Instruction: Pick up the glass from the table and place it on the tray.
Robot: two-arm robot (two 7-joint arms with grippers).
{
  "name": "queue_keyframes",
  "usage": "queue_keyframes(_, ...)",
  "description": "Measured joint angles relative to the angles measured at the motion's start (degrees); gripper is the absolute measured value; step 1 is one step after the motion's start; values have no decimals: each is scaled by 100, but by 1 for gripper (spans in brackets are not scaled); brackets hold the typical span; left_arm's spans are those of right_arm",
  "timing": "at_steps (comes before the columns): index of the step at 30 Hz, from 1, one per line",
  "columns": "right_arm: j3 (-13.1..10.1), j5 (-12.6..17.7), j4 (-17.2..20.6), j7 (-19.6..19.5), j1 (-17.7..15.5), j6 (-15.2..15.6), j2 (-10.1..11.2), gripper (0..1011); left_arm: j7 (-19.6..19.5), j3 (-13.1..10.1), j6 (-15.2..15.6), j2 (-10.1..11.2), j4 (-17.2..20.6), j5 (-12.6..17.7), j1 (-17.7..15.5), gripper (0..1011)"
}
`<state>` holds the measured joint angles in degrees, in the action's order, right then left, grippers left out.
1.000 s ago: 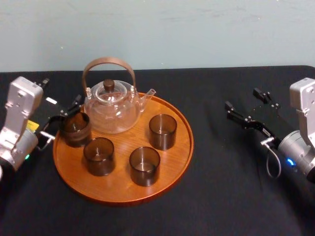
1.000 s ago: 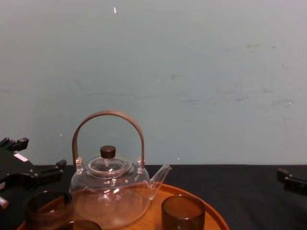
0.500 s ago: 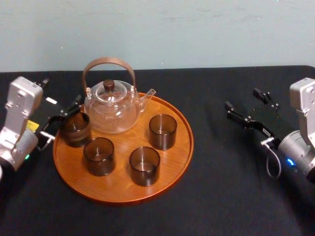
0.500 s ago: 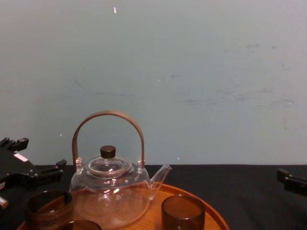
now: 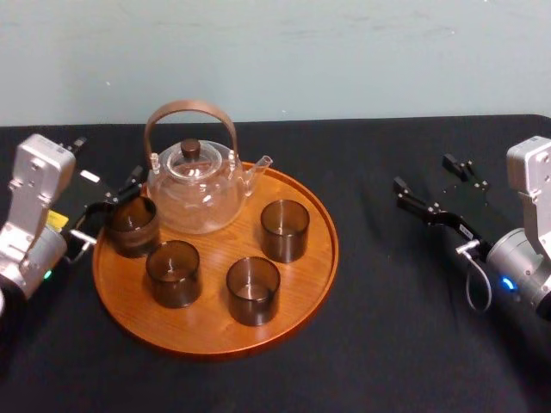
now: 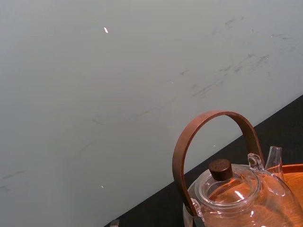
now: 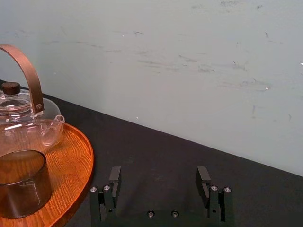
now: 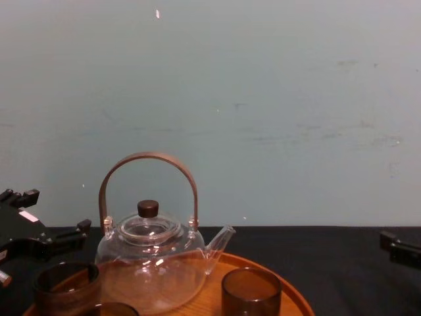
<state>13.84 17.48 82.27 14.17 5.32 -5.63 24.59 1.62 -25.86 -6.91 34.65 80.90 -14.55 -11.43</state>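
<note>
The round wooden tray (image 5: 297, 284) holds several dark glasses. One glass (image 5: 131, 225) stands at its left rim, low in the chest view as glass (image 8: 66, 286). My left gripper (image 5: 108, 209) is open just to the left of that glass, fingers pointing level past it toward the back wall; I cannot tell whether they touch the glass. The chest view shows the left gripper (image 8: 52, 217) at the left edge. My right gripper (image 5: 433, 185) hovers open over the black table far to the right, nothing between its fingers (image 7: 114, 179).
A clear glass teapot (image 5: 193, 185) with an arched brown handle stands on the tray's back left, just behind the left glass. Other glasses (image 5: 285, 229) stand on the tray's middle and front. A pale wall runs behind the black table (image 5: 387, 327).
</note>
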Motion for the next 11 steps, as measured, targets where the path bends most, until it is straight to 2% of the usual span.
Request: queue_keyframes(11,0,0,0,0,0,0,0,1002,0,0,0,0,0,0,0,1001)
